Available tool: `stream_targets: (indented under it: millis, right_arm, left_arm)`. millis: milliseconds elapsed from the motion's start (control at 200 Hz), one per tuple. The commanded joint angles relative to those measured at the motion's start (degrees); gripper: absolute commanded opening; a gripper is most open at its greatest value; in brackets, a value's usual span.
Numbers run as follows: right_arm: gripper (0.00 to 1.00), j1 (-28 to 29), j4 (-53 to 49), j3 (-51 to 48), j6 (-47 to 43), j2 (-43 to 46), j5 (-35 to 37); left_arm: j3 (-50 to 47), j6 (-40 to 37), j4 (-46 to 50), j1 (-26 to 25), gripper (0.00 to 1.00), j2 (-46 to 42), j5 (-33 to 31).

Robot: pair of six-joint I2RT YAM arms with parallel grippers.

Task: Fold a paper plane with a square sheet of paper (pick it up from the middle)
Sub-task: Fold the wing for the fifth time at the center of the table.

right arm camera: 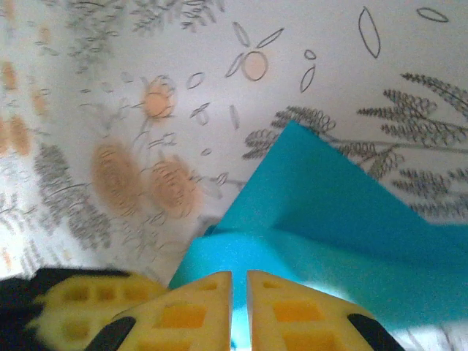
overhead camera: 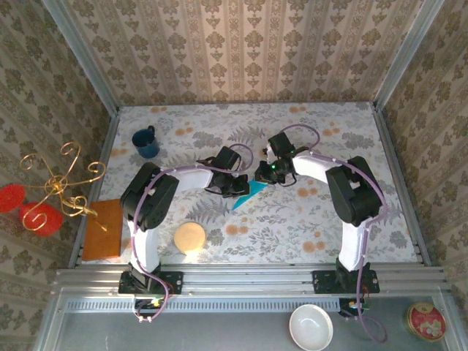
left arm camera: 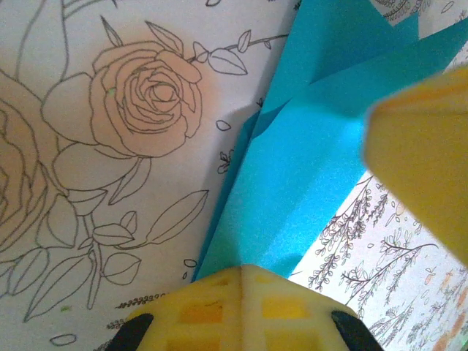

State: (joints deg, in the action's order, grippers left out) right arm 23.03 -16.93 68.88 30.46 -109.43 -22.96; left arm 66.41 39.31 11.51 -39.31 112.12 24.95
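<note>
Yellow latticed fingers of my left pincer (left arm camera: 243,270) are pressed together tip to tip. The thin sheet of turquoise-blue paper (left arm camera: 300,190) runs straight down into them, so I have it nipped at its near edge. From that wrist the sheet shows overlapping flaps with a crease slanting across it. It lies over the white tablecloth printed with outlined roses (left arm camera: 146,95).

My right pincer (right arm camera: 239,276) has its two yellow fingers drawn in until only a thin slit stands between them. The same sheet (right arm camera: 322,197) passes into that slit, not yet clamped. Beyond those fingers the paper rises to a pointed corner over the orange flowers and grey sprigs of the cloth.

From above, my two pincers meet near the middle of the table with the sheet (overhead camera: 247,194) between them. Its pointed end shows just nearer the bases than both wrists.

Further out on my left side:
- A dark blue mug (overhead camera: 146,142) stands near the far corner.
- A round tan disc (overhead camera: 190,238) lies close to my left base.
- A brown wooden board (overhead camera: 102,228) sits at the table's edge.
</note>
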Motion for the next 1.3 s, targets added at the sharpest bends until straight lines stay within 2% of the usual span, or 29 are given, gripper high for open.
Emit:
stream_targets:
  millis: [0,120,460,750,1020,1295]
  right_arm:
    - [0.15,0.02,3.60,-3.84,1.88,3.36,-2.54]
    - [0.13,0.94,7.25,-7.43,3.89,3.29,-3.81]
    - [0.11,1.53,5.60,-4.73,3.97,-2.01,-3.65]
    - [0.10,-4.52,6.70,-4.88,5.13,-4.52,-1.27]
    - [0.10,-11.82,8.36,-3.21,6.19,-6.77,-0.65]
    - [0.10,-13.19,6.86,-1.46,4.08,-2.90,-0.53]
  left_arm:
    - [-0.92,1.19,6.07,0.08,0.00,1.95,-4.54]
    - [-0.85,1.07,6.44,0.07,0.00,2.18,-4.73]
    - [-1.42,0.93,7.94,0.07,0.00,2.99,-5.32]
    - [-4.79,0.15,10.02,0.82,0.00,2.89,-7.59]
    - [-7.53,0.23,8.99,1.48,0.00,2.49,-7.13]
    - [-5.64,-0.28,8.51,1.43,0.00,2.93,-5.66]
